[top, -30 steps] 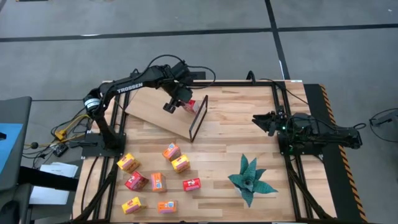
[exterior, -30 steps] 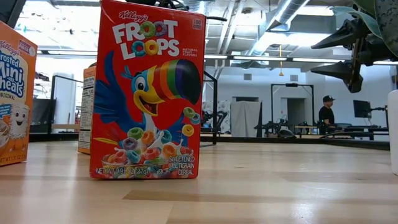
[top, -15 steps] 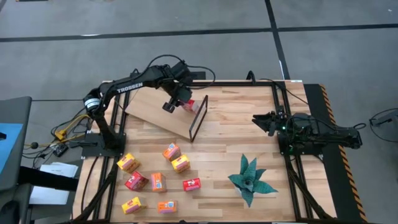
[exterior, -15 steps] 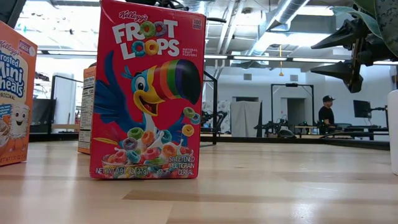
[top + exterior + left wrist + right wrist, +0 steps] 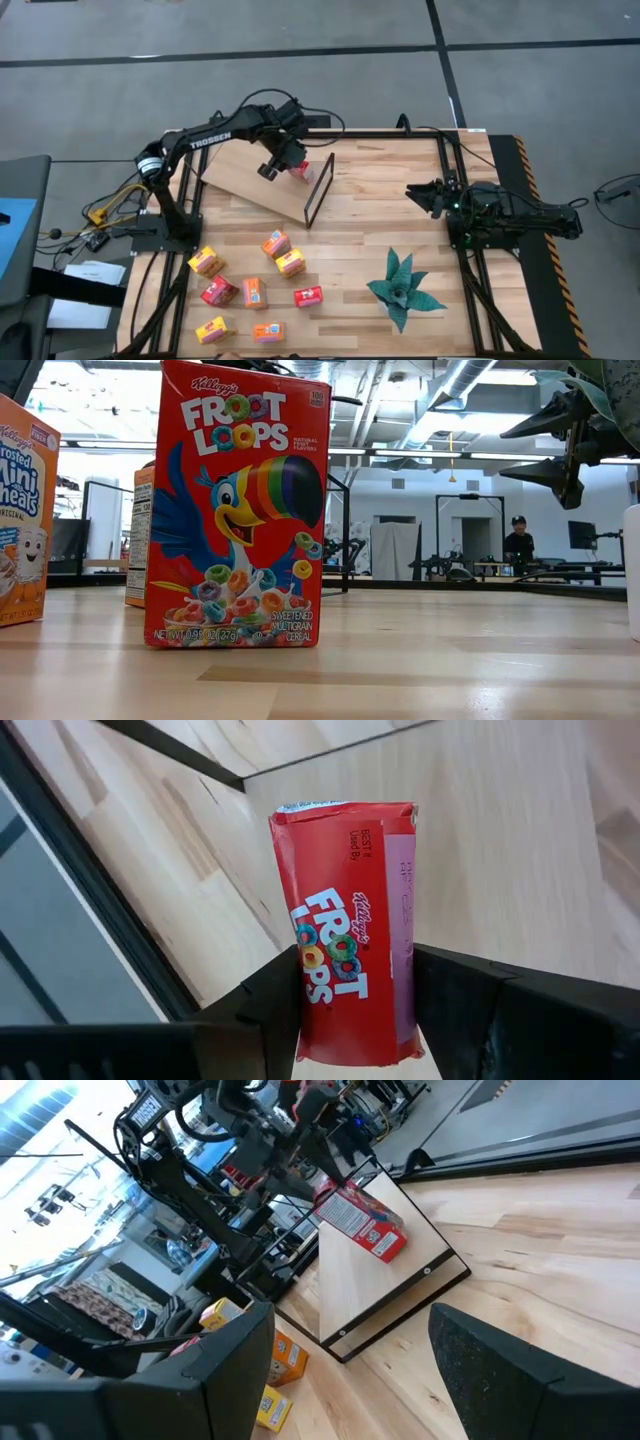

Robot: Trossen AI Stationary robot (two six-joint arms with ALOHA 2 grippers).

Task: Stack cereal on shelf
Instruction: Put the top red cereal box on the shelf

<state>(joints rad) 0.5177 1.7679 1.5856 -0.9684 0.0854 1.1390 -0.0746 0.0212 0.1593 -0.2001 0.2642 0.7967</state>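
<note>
From above, you see the left gripper [image 5: 283,161] over the far end of the shelf [image 5: 255,178], a light wooden board lying at an angle on the far left part of the table [image 5: 370,225], with its black frame [image 5: 319,190] at the end toward the table's middle. The gripper is clenched on a red cereal box [image 5: 301,167], which sits just beside the frame. Eight more small cereal boxes [image 5: 255,291] lie scattered on the near left part of the table, well apart from the shelf. A green plant [image 5: 402,289] stands near right. The right gripper [image 5: 415,193] waits at the right edge, its fingers spread, holding nothing.

At table height, you see a Froot Loops box [image 5: 236,510] standing upright close to the camera, a Frosted Mini Wheats box [image 5: 22,515] at the left edge, and another box [image 5: 140,535] behind them. A person [image 5: 517,543] is far off in the room.

In the left wrist view, both dark fingers [image 5: 275,1010] press the sides of the red Froot Loops box [image 5: 345,930], above the light board.

In the right wrist view, you see the held red box [image 5: 360,1222] over the shelf [image 5: 375,1285], and the right arm's own fingers [image 5: 505,1365] stand wide apart.
</note>
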